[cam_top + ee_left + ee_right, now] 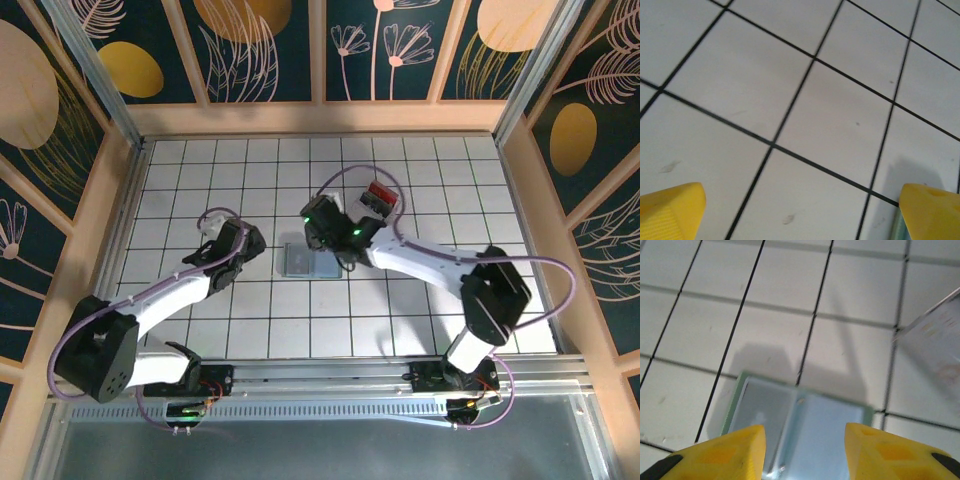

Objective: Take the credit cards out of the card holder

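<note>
The left arm point(170, 290) stretches forward, the left gripper point(801, 212) spread wide. The right arm point(430, 262) bends leftward, the right gripper point(805, 450) pointing down, jaws partly apart.

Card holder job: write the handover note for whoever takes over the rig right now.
Left gripper: open wide, empty, over bare tiles to the left of the card holder.
Right gripper: open, empty, moving fast, well above the tiles by the card holder.
Card holder: lies opened flat on the tiles, both panels facing up.
Credit cards: none in either gripper; whether any sit in the pockets cannot be told.
Clear plastic box: beyond the right gripper, not part of the job.
Done: holder is open.
Left: probably all of the card removal.
</note>
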Available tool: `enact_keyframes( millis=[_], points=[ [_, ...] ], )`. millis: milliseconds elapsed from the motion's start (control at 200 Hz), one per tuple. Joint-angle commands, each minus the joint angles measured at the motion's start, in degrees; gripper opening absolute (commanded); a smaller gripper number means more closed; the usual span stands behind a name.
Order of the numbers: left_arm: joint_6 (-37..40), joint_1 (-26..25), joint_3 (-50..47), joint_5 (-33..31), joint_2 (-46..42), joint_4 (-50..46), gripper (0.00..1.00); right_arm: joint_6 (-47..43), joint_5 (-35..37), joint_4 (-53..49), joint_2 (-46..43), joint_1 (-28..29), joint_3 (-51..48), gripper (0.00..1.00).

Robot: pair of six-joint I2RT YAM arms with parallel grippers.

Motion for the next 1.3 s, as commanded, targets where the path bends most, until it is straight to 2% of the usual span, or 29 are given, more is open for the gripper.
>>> enact_keyframes(
  millis=[0,120,345,941,1051,1291],
  points=[
    [-4.83,0.89,-2.53,-2.02,-2.98,0.38,0.99,6.32,0.87,-2.65,5.59,3.27,3.21,0.47],
    [-6.77,0.94,-4.20,-4.26,-4.95,-0.46,0.99,7.07,-0.22,-3.43,10.54,5.50,5.63,0.50],
    [-7.76,1.02,-5.78,-4.69,-6.26,0.01,0.99,6.67,-0.76,-4.25,16.37,7.24,9.21,0.55],
    [-8.27,1.02,-5.69,-4.25,-5.40,0.81,0.99,5.61,-2.40,-4.26,22.58,6.64,10.40,0.58],
    [-8.20,1.03,-5.61,-3.87,-4.99,1.21,0.99,5.43,-3.31,-3.82,23.08,6.54,9.86,0.55],
    [-7.74,1.03,-5.23,-3.48,-4.77,1.17,0.99,5.69,-4.89,-2.83,22.12,5.80,7.18,0.40]
  ],
)
